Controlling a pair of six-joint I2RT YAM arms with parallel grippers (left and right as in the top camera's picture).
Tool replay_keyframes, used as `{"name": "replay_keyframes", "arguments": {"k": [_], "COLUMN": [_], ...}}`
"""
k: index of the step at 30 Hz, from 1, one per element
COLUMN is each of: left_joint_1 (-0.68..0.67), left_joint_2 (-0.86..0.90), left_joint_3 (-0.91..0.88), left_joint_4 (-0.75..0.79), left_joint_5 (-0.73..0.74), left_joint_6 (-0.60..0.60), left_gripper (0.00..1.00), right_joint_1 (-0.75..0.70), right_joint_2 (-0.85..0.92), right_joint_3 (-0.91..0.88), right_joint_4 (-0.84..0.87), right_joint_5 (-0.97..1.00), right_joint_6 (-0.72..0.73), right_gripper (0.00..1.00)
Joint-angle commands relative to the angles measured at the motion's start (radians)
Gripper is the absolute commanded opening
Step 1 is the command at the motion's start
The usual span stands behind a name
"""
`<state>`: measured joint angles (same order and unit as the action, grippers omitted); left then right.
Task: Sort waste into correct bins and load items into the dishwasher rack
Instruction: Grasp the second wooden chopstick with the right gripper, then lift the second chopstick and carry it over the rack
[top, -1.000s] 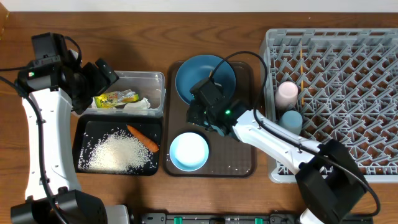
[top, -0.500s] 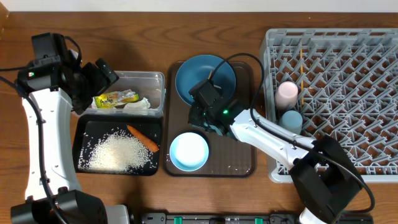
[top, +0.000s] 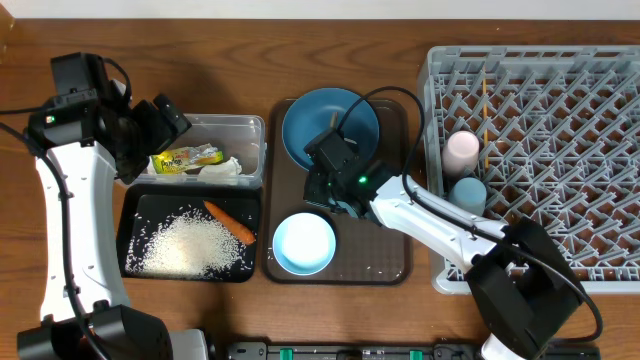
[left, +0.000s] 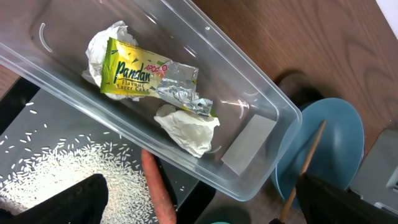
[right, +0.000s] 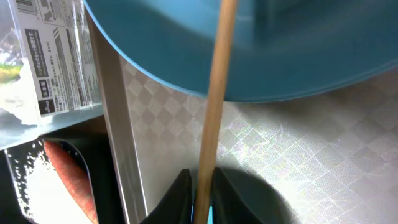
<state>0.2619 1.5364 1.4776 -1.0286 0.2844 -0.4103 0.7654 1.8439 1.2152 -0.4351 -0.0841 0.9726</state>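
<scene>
Right tool (right: 202, 186) is pinched tight on a wooden chopstick (right: 214, 93), bottom centre of its wrist view. The stick lies across the dark-blue plate (right: 298, 50) rim on the brown tray (right: 298, 162). Left tool (left: 205, 198) is spread wide and empty above the clear box (left: 249, 146). The wrapper (left: 134, 71) inside reads "Pandan Flavour Layer Cake".

Wrapper (top: 186, 157) and tissue (top: 222, 169) in the clear box (top: 258, 150); rice (top: 190, 245) and carrot (top: 230, 222) in the black tray (top: 130, 235). Pink cup (top: 461, 150), light-blue cup (top: 467, 192) and one chopstick (top: 484, 120) sit in the rack (top: 560, 150). Other chopstick (right: 216, 81) slants across the dark-blue plate (top: 310, 115); pale-blue bowl (top: 303, 243) upright near it.
</scene>
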Motion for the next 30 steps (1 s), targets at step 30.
{"name": "replay_keyframes", "arguments": {"k": [30], "left_joint_1": [0.004], "left_joint_2": [-0.002], "left_joint_3": [0.0], "left_joint_4": [-0.003], "left_joint_5": [-0.009], "left_joint_6": [0.014], "left_gripper": [0.98], "right_joint_1": [-0.713], "right_joint_2": [-0.681], "right_joint_3": [0.008], "right_joint_4": [-0.552], "right_joint_5": [-0.073], "right_joint_6": [-0.935], "right_gripper": [0.01]}}
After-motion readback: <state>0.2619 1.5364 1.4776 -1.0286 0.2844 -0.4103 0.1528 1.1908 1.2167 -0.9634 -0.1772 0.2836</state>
